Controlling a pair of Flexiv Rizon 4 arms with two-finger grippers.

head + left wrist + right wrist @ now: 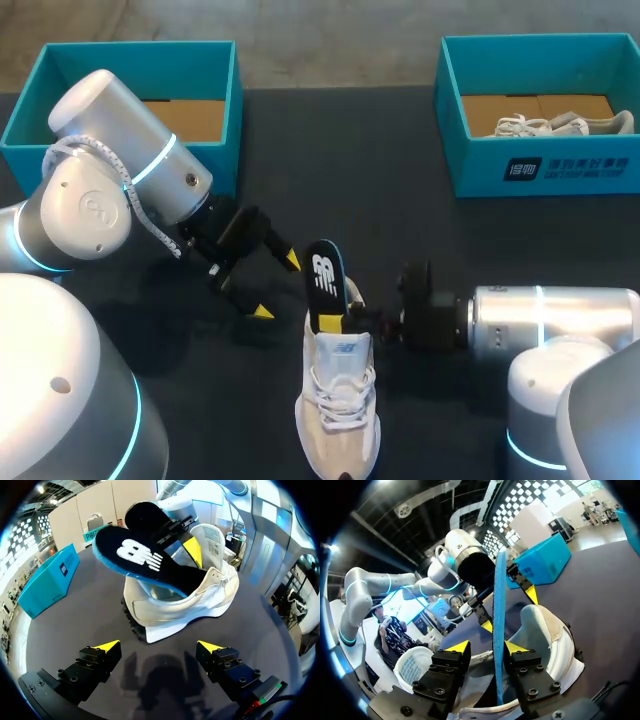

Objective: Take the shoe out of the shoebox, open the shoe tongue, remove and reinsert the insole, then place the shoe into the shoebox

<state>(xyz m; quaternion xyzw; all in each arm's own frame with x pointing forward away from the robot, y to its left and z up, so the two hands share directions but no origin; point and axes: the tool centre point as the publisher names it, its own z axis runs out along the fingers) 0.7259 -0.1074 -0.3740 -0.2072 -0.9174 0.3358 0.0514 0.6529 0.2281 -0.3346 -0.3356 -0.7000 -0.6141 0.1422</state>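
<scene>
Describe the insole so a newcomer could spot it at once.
On the dark table, find the white shoe lying nearest the robot, between the two arms. The insole sticks up out of its opening, at the right gripper. It is the only flat, black, foot-shaped piece, with a white logo on its top face and a bright blue underside.
</scene>
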